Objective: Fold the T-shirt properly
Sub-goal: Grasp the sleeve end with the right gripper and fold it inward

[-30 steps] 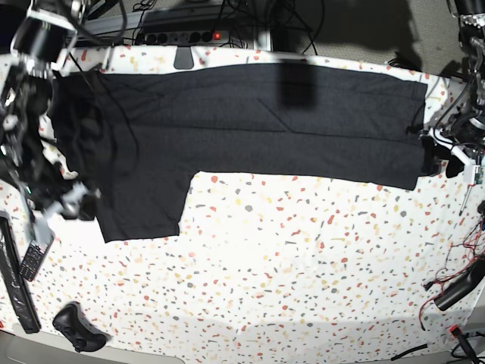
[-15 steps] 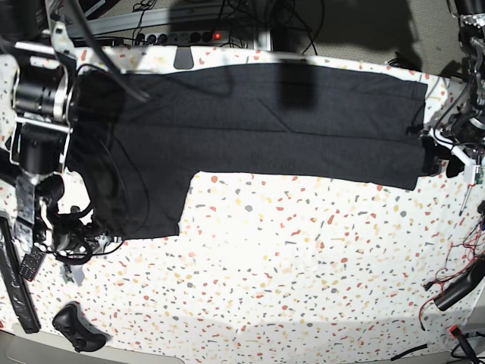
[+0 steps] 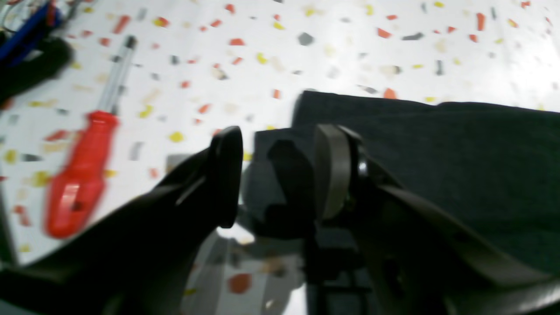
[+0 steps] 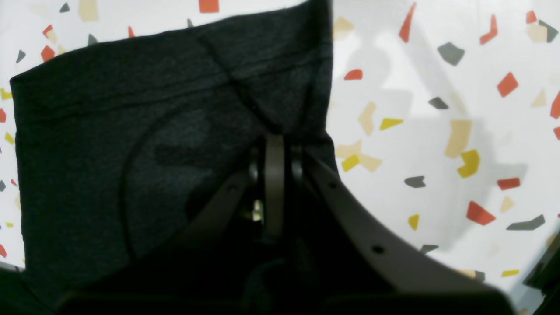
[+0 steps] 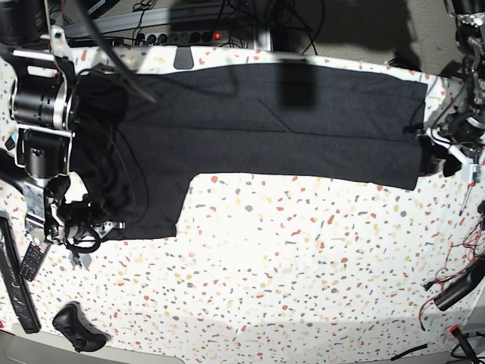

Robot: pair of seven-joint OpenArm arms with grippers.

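Observation:
The black T-shirt [image 5: 288, 121] lies spread along the far half of the table, with one sleeve [image 5: 148, 197] reaching toward me on the left. My right gripper [image 4: 274, 144] is shut on a pinch of the shirt's dark fabric [image 4: 131, 131] near a hem corner; in the base view it sits at the sleeve's lower left corner [image 5: 102, 226]. My left gripper [image 3: 278, 175] stands open over the shirt's corner [image 3: 437, 148] at the right end of the table [image 5: 433, 155], its fingers well above the fabric.
A red-handled screwdriver [image 3: 78, 183] lies just right of my left gripper. A power strip [image 5: 182, 36] runs behind the shirt. A remote [image 5: 32, 262], a black bar [image 5: 15, 284] and a black controller [image 5: 76, 327] lie front left. Cables [image 5: 455, 288] trail at the right edge.
My right arm has come down to the sleeve's lower left corner and its jaws have shut on the fabric. The left arm has stayed where it was, still open.

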